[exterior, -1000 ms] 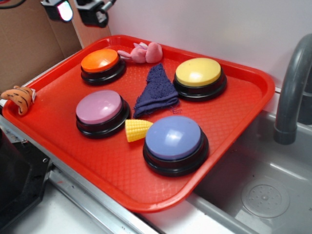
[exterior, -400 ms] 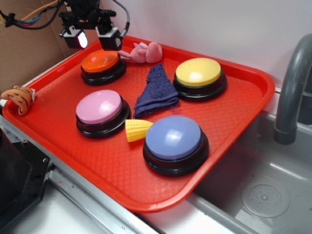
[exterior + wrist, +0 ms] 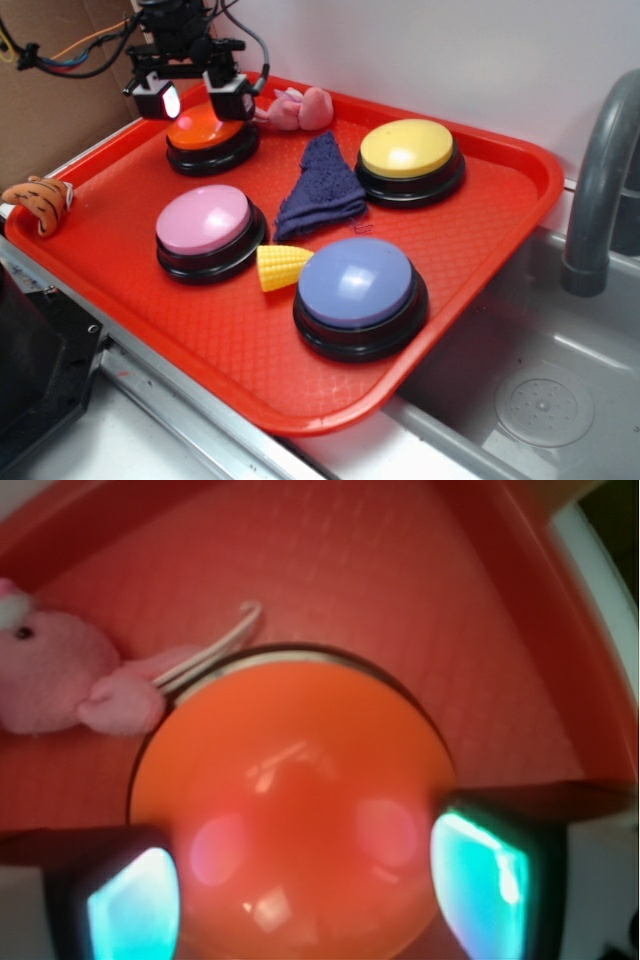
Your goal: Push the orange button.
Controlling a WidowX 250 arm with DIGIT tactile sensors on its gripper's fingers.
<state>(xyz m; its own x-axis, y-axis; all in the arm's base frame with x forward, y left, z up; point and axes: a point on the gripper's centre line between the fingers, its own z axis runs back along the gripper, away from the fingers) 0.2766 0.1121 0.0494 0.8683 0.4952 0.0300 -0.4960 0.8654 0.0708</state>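
The orange button (image 3: 203,128), a glossy orange dome on a black base, sits at the far left of the red tray (image 3: 480,230). My gripper (image 3: 196,100) hangs right over it, jaws open, one lit pad at each side of the dome. I cannot tell whether the pads touch the dome. In the wrist view the orange button (image 3: 290,810) fills the middle, with the glowing pads (image 3: 482,870) low on either side. Nothing is held.
On the tray also stand a pink button (image 3: 203,222), a yellow button (image 3: 407,150) and a blue-purple button (image 3: 355,285). A purple cloth (image 3: 320,185), a toy corn (image 3: 281,266) and a pink plush (image 3: 295,107) lie between them. A toy tiger (image 3: 38,200) sits at the left rim. A grey faucet (image 3: 600,180) and sink are at the right.
My gripper has come down from the top left and moved over the orange button, now lower and closer to its dome. Nothing else on the tray has moved.
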